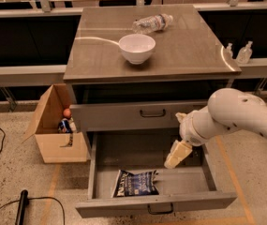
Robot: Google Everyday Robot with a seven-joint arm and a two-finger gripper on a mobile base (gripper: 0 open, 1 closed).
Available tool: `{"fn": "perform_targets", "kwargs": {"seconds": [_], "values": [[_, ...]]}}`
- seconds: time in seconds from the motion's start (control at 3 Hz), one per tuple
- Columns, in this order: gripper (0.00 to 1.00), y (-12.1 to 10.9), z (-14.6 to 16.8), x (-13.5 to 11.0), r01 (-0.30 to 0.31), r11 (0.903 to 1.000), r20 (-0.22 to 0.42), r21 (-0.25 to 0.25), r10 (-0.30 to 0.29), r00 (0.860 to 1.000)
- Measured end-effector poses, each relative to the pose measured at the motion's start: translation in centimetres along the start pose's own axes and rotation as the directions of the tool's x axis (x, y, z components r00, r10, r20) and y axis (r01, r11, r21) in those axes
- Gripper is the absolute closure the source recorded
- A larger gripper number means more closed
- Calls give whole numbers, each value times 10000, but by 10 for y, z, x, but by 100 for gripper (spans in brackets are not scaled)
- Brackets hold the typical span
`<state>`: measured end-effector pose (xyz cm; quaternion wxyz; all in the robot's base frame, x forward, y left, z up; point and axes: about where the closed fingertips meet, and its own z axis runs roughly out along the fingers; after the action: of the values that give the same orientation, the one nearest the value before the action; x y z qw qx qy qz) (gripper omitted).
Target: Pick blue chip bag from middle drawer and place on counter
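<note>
Jaws, cream-coloured, at the end of the robot's rounded white arm [238, 118] hang inside the open middle drawer [156, 204], a wide grey metal tray with a small dark bar handle on its front. They point down over the tray's right-hand part as seen; they are open. The crinkly dark blue foil chip bag [136, 183] with white lettering lies flat on the drawer floor, below the jaws and to their left as seen, near the front wall and apart from them. Just above the jaws, the like-handled grey upper drawer [123, 116] sits closed. Higher up and farther back, the glossy grey-brown table [189, 46] atop the cabinet carries a round white bowl [137, 48] and, behind it, a clear plastic water bottle [152, 23] lying on its side. Well to the left of the jaws, an open brown cardboard box [53, 130] stands on the speckled floor beside the cabinet.
</note>
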<state>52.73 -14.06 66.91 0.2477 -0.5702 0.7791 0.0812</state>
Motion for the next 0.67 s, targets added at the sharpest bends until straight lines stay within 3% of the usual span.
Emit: {"fn": "perform_targets", "kwargs": {"seconds": [0.67], "values": [[0, 29, 66, 25, -323, 9949, 993, -958, 419, 9942]]}}
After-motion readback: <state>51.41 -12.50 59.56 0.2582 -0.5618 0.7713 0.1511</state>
